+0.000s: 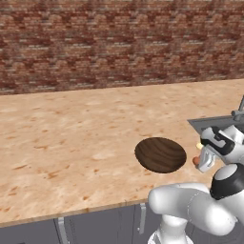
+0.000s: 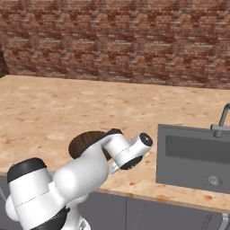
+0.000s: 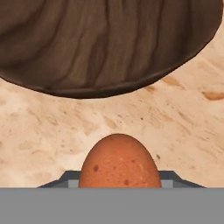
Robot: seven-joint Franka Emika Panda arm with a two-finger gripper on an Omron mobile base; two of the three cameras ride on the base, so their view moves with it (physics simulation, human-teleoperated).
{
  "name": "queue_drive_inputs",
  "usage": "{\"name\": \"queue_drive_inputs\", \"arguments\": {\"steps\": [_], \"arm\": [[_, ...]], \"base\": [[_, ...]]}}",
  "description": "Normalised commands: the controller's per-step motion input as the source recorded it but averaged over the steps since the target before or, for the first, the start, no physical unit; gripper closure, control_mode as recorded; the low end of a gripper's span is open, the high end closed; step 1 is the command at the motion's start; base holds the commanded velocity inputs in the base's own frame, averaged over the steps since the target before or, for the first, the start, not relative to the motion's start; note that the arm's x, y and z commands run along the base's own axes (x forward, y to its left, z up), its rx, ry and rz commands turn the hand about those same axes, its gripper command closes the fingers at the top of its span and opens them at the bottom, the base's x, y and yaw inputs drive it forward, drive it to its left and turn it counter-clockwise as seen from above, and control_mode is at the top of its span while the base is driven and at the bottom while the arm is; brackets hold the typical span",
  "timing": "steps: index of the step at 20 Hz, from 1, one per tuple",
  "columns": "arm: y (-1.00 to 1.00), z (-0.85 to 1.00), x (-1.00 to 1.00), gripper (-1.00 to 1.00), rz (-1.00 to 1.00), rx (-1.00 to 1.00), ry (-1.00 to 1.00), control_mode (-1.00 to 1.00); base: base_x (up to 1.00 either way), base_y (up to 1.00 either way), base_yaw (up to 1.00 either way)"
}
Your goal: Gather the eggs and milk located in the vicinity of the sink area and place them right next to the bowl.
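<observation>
My gripper (image 3: pixel 119 180) is shut on an orange-brown egg (image 3: pixel 119 164), which sits between the fingertips just above the counter. The dark brown wood-grain bowl (image 3: pixel 105 43) lies right ahead of the egg, a short strip of counter between them. In the left base view the hand hangs low at the bowl's (image 1: pixel 160 155) right side, with the orange-brown egg (image 1: pixel 195 161) at its tip. A pale yellowish egg (image 1: pixel 198 146) peeks out beside the hand. The sink (image 2: pixel 193 157) with its tap (image 2: pixel 222 119) lies further right. The milk is out of view.
A brick wall (image 1: pixel 119 43) runs along the back of the long speckled counter (image 1: pixel 66 128). Grey cabinet fronts (image 1: pixel 95 226) sit below the front edge. My own arm hides part of the bowl (image 2: pixel 83 143) in the right base view.
</observation>
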Motion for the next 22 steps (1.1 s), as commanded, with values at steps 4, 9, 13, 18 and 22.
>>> {"name": "queue_drive_inputs", "arguments": {"steps": [4, 9, 13, 18, 22], "arm": [[0.20, -0.02, 0.00, 1.00, 0.00, 0.00, 0.04, -1.00], [0.31, -0.05, 0.00, 1.00, 0.01, 0.00, 0.00, -1.00], [0.14, -0.16, 0.00, 1.00, 0.00, 0.00, 0.00, -1.00], [0.16, -0.10, 0.00, 1.00, 0.00, 0.00, 0.00, -1.00], [0.19, -0.06, 0.00, 1.00, 0.00, 0.00, 0.00, -1.00]], "base": [[0.00, 0.00, 0.00], [0.00, 0.00, 0.00], [0.00, 0.00, 0.00], [0.00, 0.00, 0.00], [0.00, 0.00, 0.00]]}}
